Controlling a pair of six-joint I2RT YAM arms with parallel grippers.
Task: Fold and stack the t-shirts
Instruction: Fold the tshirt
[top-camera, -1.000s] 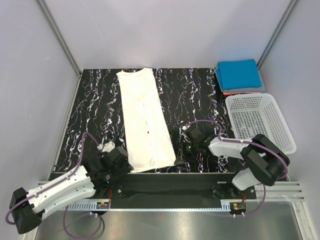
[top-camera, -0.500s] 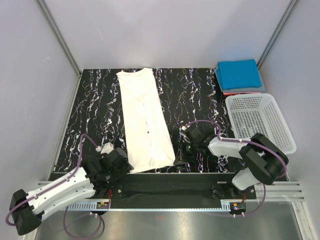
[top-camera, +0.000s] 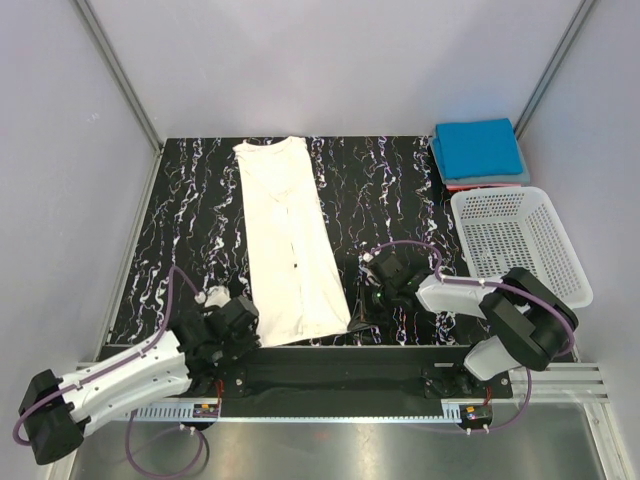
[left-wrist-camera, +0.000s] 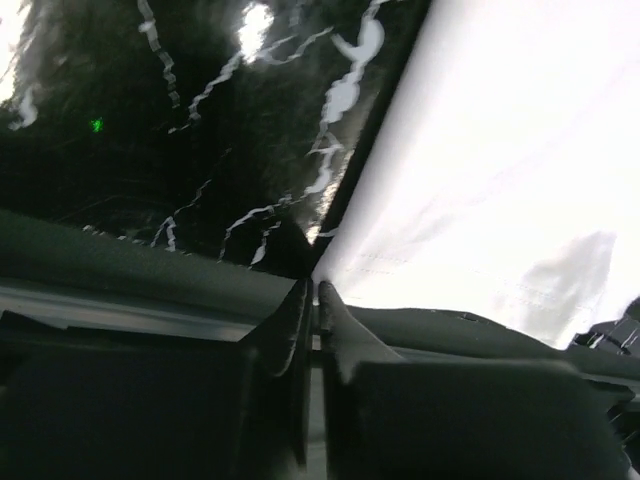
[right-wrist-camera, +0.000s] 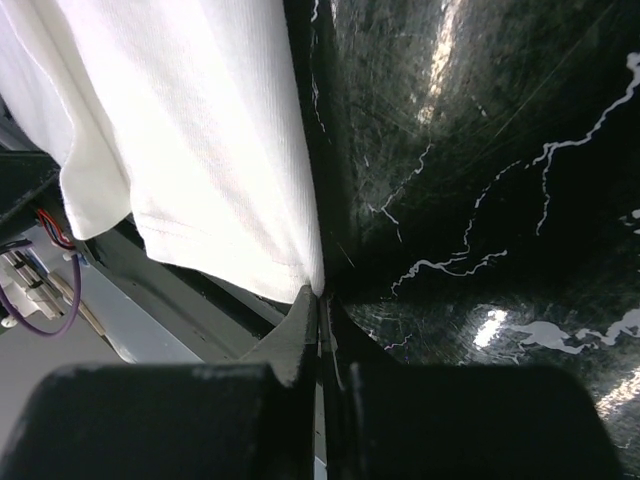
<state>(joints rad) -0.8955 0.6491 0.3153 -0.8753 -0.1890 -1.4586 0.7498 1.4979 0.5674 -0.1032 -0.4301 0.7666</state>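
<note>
The white t-shirt (top-camera: 290, 240) lies as a long narrow strip on the black marbled table (top-camera: 190, 220), collar end far, hem end near. My left gripper (top-camera: 254, 338) is at its near-left hem corner. In the left wrist view (left-wrist-camera: 312, 288) its jaws are shut with the shirt's corner (left-wrist-camera: 500, 150) at their tips. My right gripper (top-camera: 356, 318) is at the near-right hem corner. In the right wrist view (right-wrist-camera: 322, 296) its jaws are shut on the cloth's corner (right-wrist-camera: 200, 120). A folded blue t-shirt (top-camera: 478, 150) lies on a red one (top-camera: 470, 186) at the far right.
A white lattice basket (top-camera: 570, 250) stands at the right edge, just near of the folded stack. The table's near edge and the metal rail (top-camera: 330, 375) run right behind both grippers. Grey walls close in the left, far and right sides.
My left arm has shifted slightly to the right. The right arm and the white shirt show no clear movement.
</note>
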